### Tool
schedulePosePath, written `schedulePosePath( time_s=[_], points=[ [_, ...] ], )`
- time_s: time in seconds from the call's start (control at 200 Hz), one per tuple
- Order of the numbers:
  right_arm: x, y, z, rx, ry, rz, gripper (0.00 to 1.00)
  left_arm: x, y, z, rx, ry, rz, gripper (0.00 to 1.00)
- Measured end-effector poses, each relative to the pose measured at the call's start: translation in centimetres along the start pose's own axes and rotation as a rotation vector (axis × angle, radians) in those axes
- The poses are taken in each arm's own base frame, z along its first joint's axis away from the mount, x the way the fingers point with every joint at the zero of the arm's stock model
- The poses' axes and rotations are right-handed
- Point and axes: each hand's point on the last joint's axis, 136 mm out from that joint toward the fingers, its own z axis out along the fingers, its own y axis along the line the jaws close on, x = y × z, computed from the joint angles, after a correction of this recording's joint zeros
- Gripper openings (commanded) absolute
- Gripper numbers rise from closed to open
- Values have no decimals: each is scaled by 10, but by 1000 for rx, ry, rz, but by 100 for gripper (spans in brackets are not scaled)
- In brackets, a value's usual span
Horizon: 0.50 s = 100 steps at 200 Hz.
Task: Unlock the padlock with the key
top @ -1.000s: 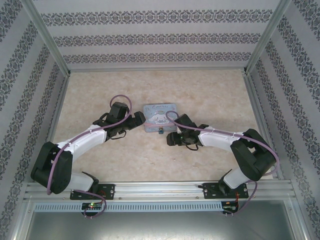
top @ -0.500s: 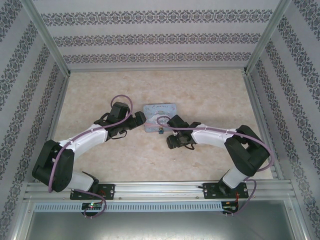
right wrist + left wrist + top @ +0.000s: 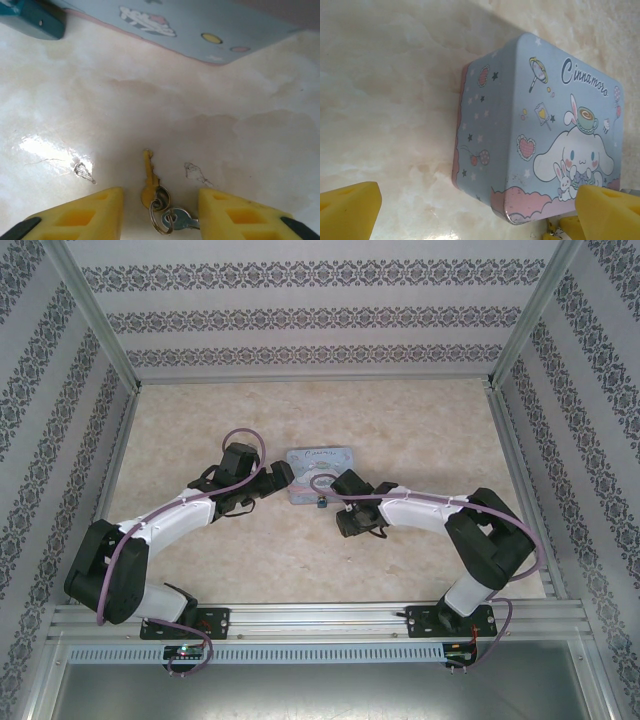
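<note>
My right fingers shifted left, narrowed astride thin brass-coloured metal key, not grasping; left fingers stayed wide

A robot test booth: aluminium frame posts, wallpapered panel walls and a marble-look table boxed in.

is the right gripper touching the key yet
Apart. The right wrist view shows the key lying on the table between the right gripper and its open fingers, with a clear gap on each side.
</note>
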Motion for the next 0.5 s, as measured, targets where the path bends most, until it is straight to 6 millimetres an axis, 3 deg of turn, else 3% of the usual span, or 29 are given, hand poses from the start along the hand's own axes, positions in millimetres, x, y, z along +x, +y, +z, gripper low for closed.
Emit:
schedulePosePath(
  time_s=[0.32, 0.5],
  points=[
    [-6, 3, -1, 1, -15, 3, 0, 0, -5, 0, 23, 5, 1, 99],
    [-15, 8, -2, -28, -58, 8, 0, 1, -7, -1, 34, 10, -6, 99]
  ],
)
